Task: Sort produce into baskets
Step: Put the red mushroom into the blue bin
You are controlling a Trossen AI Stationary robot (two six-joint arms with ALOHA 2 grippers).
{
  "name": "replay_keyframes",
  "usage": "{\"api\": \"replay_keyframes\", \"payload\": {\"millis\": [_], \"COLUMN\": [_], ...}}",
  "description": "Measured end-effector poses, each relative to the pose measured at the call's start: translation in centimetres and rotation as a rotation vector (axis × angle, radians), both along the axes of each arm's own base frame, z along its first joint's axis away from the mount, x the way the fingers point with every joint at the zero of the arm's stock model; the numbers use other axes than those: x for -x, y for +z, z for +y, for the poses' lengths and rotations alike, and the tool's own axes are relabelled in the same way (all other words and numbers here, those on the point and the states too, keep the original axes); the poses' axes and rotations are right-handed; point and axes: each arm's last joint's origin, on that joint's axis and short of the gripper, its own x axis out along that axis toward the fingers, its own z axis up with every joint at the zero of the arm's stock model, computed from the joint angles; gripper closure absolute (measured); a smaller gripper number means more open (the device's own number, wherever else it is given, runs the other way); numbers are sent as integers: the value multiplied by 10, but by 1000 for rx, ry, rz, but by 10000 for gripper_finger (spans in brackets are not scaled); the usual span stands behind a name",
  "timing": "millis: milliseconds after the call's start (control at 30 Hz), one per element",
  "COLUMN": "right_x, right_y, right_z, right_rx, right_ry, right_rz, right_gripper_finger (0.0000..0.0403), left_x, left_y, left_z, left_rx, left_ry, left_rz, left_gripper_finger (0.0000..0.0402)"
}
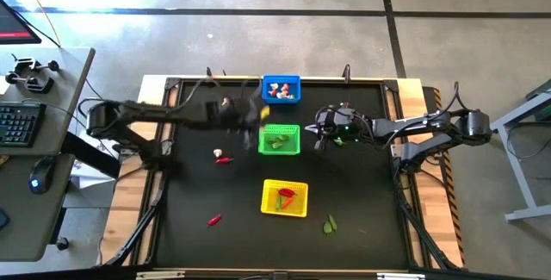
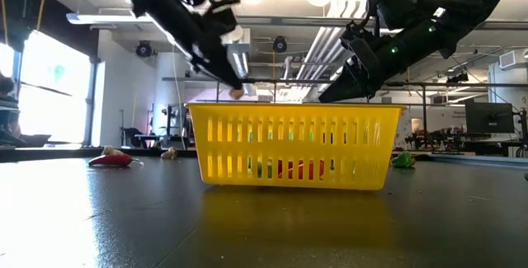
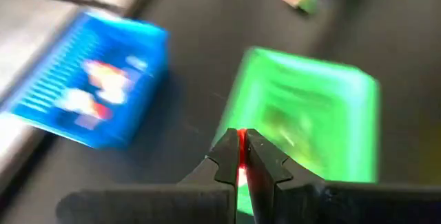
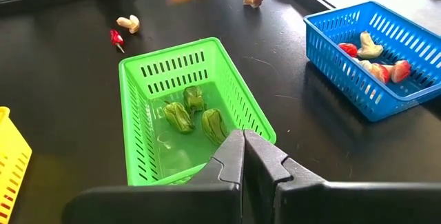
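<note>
Three baskets stand in a row down the table's middle: blue [image 1: 281, 89] farthest with white-and-red pieces, green [image 1: 279, 139] with three leafy bits [image 4: 193, 114], yellow [image 1: 284, 197] nearest with red chillies. My left gripper [image 1: 258, 116] hangs above the table between the blue and green baskets, shut on a small red piece [image 3: 241, 156]. My right gripper [image 4: 242, 148] is shut and holds nothing, just right of the green basket. Loose produce lies on the table: a chilli [image 1: 224, 160] beside a pale bit, another chilli [image 1: 213, 220], a leaf [image 1: 331, 224]. My left gripper pinches the small red piece [image 3: 242, 141] between its two fingers; only a thin red strip shows in the gap. The fingers slant down from the table's left side. The piece is lifted clear of the table and baskets. Its kind cannot be told.
A green bit [image 1: 337, 140] lies on the table under my right gripper. Two pale mushroom-like bits [image 4: 127, 23] [image 4: 253, 0] rest on the mat left of the green basket. A desk with a keyboard [image 1: 17, 125] stands beyond the table's left edge.
</note>
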Motion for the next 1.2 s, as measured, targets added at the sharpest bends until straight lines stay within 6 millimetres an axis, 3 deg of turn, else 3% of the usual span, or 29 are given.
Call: {"api": "replay_keyframes", "payload": {"millis": [233,567,733,933,1200], "right_x": [0,-2,-2,-2,-2], "right_y": [1,3,4,4,4], "right_z": [0,-1,-1,-1,-1], "right_rx": [0,1,4,4,4], "right_ry": [-1,-7,-13,-13,-13], "right_rz": [-7,-41,-42,-42,-42], "right_gripper_finger": [403,403,403,403,403], "left_x": [0,-26,-35,-39,-40], "left_y": [-22,-39,-45,-57,-54], "left_z": [82,145,161,162,159], "left_rx": [-25,-37,-44,3,-24], "left_ry": [106,120,113,58,29], "left_rz": [-112,-60,-40,-13,-6], "left_gripper_finger": [401,401,401,398,351]}}
